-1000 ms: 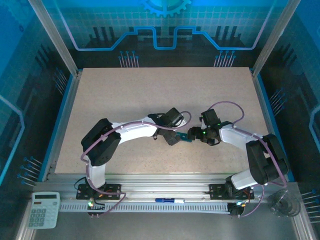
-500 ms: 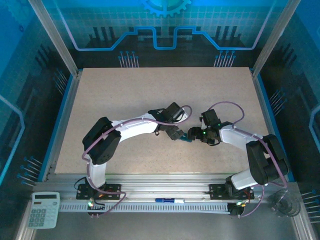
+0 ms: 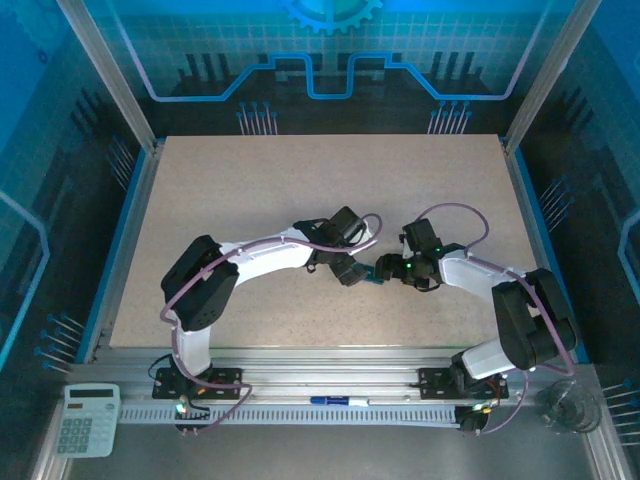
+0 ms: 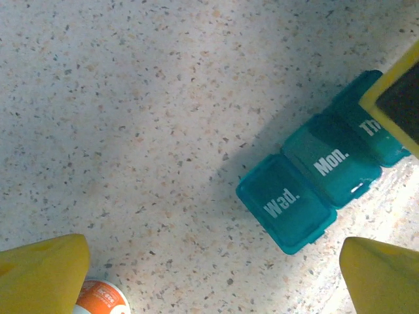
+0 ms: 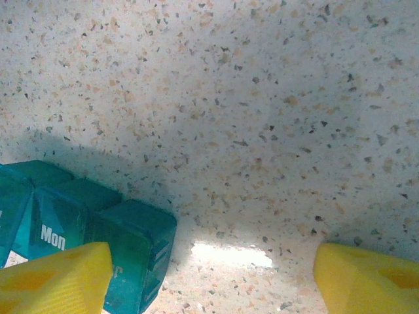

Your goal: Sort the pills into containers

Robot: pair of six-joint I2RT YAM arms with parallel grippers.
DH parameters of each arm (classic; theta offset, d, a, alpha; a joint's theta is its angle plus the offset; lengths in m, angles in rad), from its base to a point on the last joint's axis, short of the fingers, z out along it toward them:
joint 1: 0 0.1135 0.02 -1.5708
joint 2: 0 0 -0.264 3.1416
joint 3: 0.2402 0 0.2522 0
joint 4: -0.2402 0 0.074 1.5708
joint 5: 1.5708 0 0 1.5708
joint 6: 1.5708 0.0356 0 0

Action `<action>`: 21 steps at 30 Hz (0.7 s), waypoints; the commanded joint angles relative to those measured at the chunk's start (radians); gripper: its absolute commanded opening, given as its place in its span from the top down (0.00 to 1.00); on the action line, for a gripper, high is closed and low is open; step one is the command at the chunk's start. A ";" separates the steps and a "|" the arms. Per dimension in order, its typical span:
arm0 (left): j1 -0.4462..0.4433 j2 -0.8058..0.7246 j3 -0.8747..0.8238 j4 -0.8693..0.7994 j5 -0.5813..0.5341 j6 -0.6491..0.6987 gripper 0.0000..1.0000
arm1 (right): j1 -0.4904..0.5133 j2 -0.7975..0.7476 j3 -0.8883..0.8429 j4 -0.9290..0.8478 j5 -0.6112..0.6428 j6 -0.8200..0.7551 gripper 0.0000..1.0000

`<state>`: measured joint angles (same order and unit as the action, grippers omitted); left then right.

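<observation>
Left pincer (image 4: 213,271) wide open, empty; edged slightly toward right pincer (image 5: 209,275) this past second. Right pincer open, unmoved. Pill box (image 4: 308,196) between them on table (image 4: 131,98), visible lids shut. Judgement: still positioning; sorting not started.

speckled beige table (image 3: 250,200), centre: a small teal pill box (image 4: 314,190) lies flat on the surface, lids marked "wad.", "mon." & a 3rd partly hidden. an orange-and-white item (image 4: 101,299), cut off by the frame edge, sits apart from it.
</observation>
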<state>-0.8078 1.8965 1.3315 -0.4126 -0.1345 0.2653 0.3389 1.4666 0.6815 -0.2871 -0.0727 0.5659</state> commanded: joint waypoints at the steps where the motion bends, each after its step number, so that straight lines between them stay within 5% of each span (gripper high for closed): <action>1: 0.000 -0.018 -0.017 -0.031 0.054 0.014 0.01 | 0.003 0.057 -0.038 0.036 -0.042 0.011 0.18; 21: -0.003 0.081 0.015 -0.003 0.037 0.050 0.01 | 0.008 0.060 -0.039 0.032 -0.043 0.011 0.18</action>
<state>-0.8078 1.9507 1.3258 -0.4198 -0.0830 0.2913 0.3389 1.4670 0.6815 -0.2863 -0.0727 0.5663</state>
